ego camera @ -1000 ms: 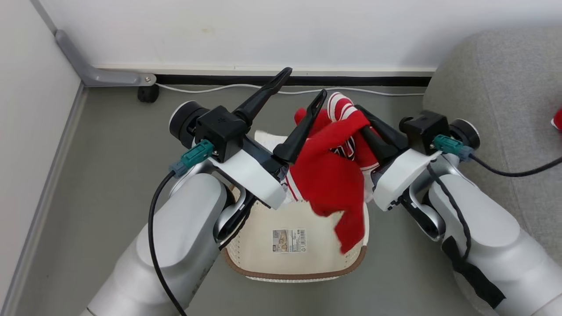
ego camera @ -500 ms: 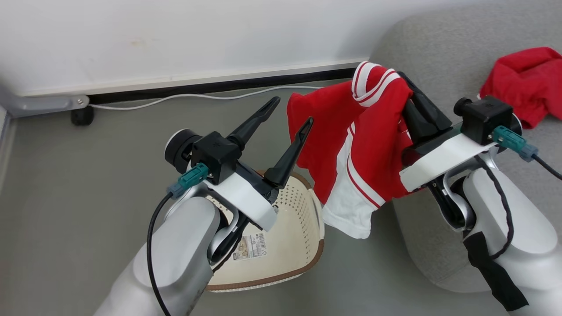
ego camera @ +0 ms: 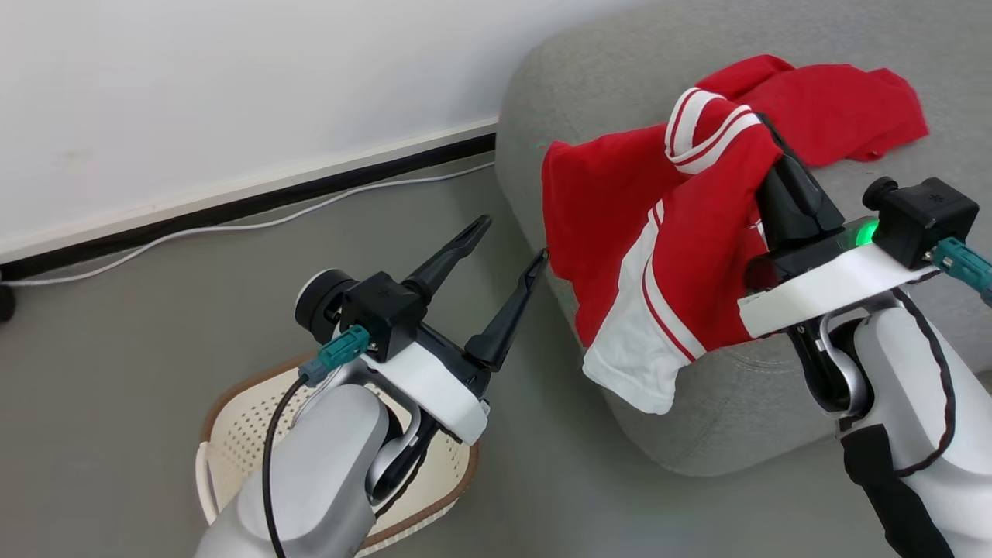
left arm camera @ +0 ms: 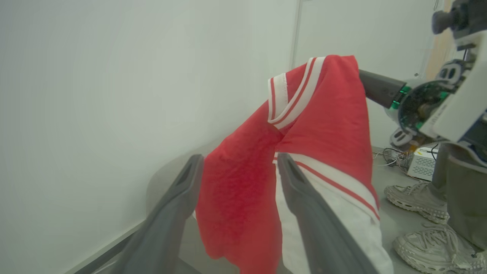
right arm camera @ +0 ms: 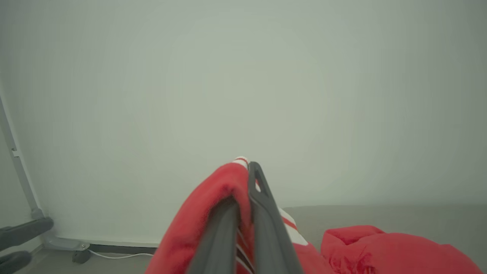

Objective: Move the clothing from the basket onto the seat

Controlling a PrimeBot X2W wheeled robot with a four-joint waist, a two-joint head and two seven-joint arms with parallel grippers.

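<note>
My right gripper (ego camera: 763, 139) is shut on a red garment with white stripes (ego camera: 682, 256), which hangs over the rounded end of the grey sofa (ego camera: 620, 101); its white hem dangles down the sofa's side. In the right wrist view the fingers (right arm camera: 266, 213) pinch the red cloth (right arm camera: 190, 236). A second red garment (ego camera: 837, 101) lies on the seat behind it. My left gripper (ego camera: 504, 248) stands open and empty, above the floor beside the cream basket (ego camera: 232, 434), whose inside is mostly hidden by my left arm. The left wrist view looks at the hanging garment (left arm camera: 323, 114).
A white wall with a dark baseboard and a white cable (ego camera: 232, 225) runs behind the grey floor. In the left wrist view a person's pale shoes (left arm camera: 418, 194) stand on the floor, near a small white box (left arm camera: 420, 165) with wires.
The head camera has swung right. My right gripper has carried the red garment out of the basket and over to the sofa's end. The left gripper has stayed open.
</note>
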